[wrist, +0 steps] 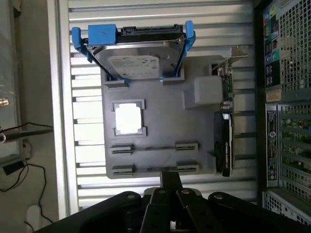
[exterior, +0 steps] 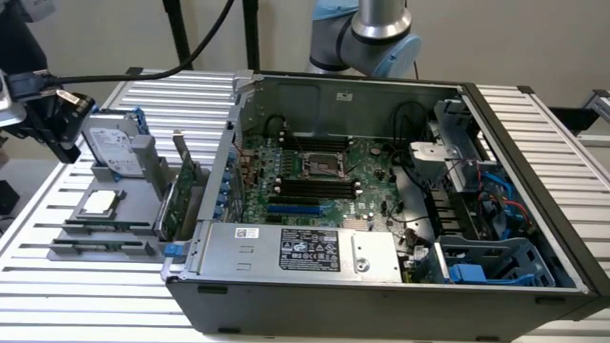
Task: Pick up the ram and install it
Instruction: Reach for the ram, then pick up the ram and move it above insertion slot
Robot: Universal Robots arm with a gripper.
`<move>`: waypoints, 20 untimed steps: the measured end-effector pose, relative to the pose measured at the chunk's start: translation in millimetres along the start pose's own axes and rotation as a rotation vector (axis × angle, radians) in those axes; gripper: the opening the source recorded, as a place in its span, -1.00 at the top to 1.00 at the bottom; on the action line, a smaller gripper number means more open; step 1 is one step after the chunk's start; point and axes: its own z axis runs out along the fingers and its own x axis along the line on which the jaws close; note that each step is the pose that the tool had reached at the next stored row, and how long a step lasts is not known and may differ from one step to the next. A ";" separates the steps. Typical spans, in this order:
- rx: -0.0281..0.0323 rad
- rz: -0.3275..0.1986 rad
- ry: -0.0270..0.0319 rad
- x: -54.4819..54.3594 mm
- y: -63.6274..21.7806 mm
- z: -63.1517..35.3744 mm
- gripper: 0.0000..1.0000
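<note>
The ram [wrist: 154,147] stands on edge as a thin dark strip between two grey end holders on the grey tray [wrist: 194,126]. A second similar strip [wrist: 154,169] sits in the holder beside it. In the exterior view these strips [exterior: 103,229] lie at the tray's near end, at the exterior view's left. My gripper [wrist: 170,183] hangs above the tray's edge, closest to the second strip and touching nothing. In the exterior view the gripper [exterior: 63,143] hovers at the far left, well above the table. Black memory slots [exterior: 315,187] lie in the motherboard inside the open case.
The tray also holds a silver hard drive with blue rails [wrist: 136,53], a square processor [wrist: 129,119] and a green expansion card with a metal bracket [wrist: 224,131]. The open computer case [exterior: 381,293] stands beside the tray on the slatted table [exterior: 86,300]. A cable runs above.
</note>
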 end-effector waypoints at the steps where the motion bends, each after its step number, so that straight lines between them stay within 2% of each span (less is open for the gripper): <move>1: -0.0002 -0.017 0.0008 0.0 0.0 0.1 1.00; 7: 0.0009 -0.141 0.0099 -0.1 -0.1 1.9 1.00; 13: 0.0034 -0.263 0.0228 0.0 -0.2 4.0 1.00; 20: 0.0108 -0.396 0.0355 -0.1 -0.3 5.8 1.00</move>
